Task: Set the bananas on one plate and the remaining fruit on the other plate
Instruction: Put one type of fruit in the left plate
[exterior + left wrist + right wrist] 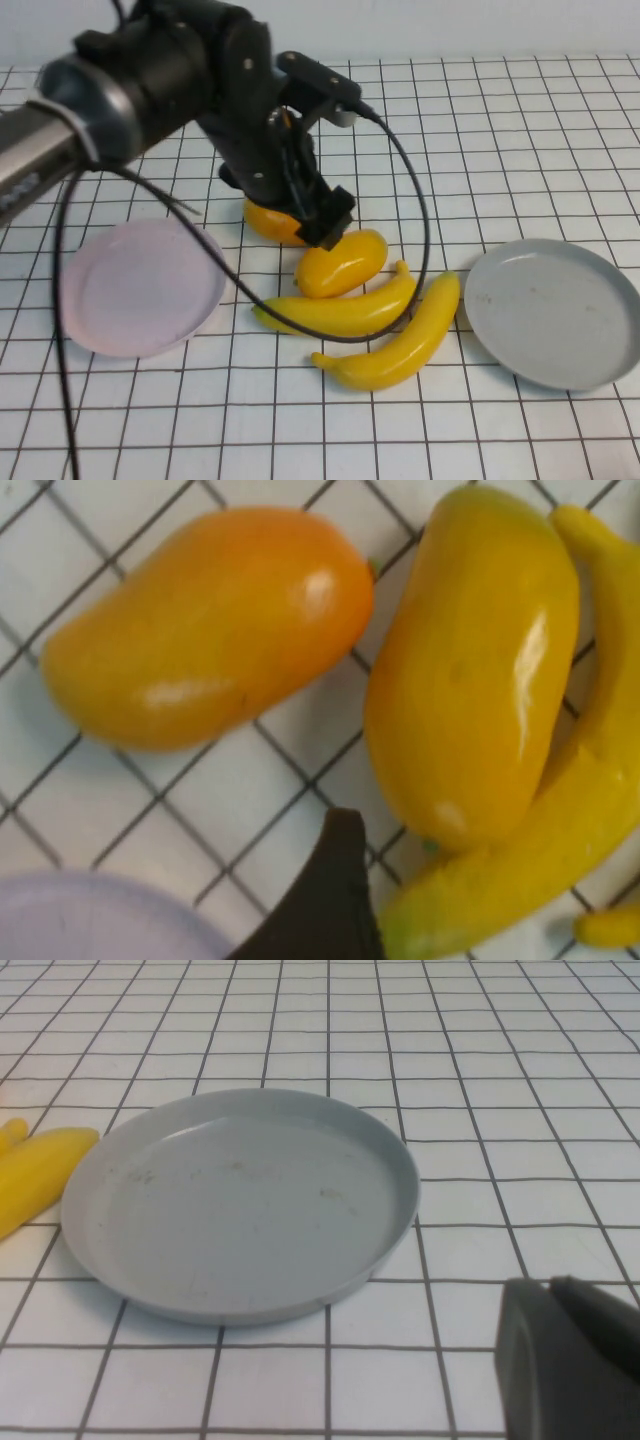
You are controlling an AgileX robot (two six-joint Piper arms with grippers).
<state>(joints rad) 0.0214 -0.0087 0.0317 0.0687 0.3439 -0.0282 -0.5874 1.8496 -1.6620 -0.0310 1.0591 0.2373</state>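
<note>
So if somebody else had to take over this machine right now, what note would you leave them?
Left tool: low over the two mango-like fruits, holding nothing.
Right tool: shut, parked beside the grey plate.
Orange mango, yellow mango and both bananas lie on the table between the plates.
Pink plate and grey plate are empty.
Done: nothing.
Left: mangoes to pink, bananas to grey.

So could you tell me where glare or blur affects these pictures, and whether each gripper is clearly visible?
High view: the left arm looms soft and large over the deeper orange fruit, with the left gripper plainly visible. Left wrist view: white highlights streak the yellow-orange fruit and its orange neighbour; only one dark finger shows. Right wrist view: even light on the grey plate; the right gripper is a blurred dark corner shape.
</note>
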